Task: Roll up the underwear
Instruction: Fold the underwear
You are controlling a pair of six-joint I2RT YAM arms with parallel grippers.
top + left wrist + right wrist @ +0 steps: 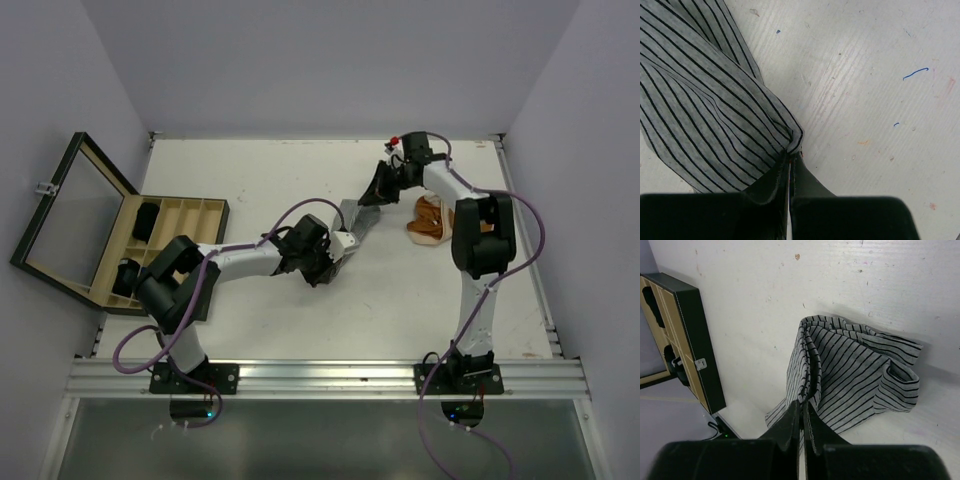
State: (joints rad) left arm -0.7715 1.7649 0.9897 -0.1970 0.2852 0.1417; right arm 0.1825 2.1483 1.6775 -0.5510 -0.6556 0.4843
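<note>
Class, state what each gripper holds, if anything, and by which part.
Both hold the grey striped underwear: left gripper on a bunched edge, right gripper on a folded edge.

Striped underwear (pixel 705 115): cropped at top and left edges in left wrist view, pinched bit lost between left gripper (pixel 791 161) tips. Top view: partly covered by left gripper and right gripper (pixel 372 195). Orange underwear (pixel 428 222): half hidden behind right arm (pixel 478 235). Box (pixel 695 340): chopped off at left edge, right wrist view. Dark lumps (pixel 147 220) inside: too small to tell, tbh.
</note>
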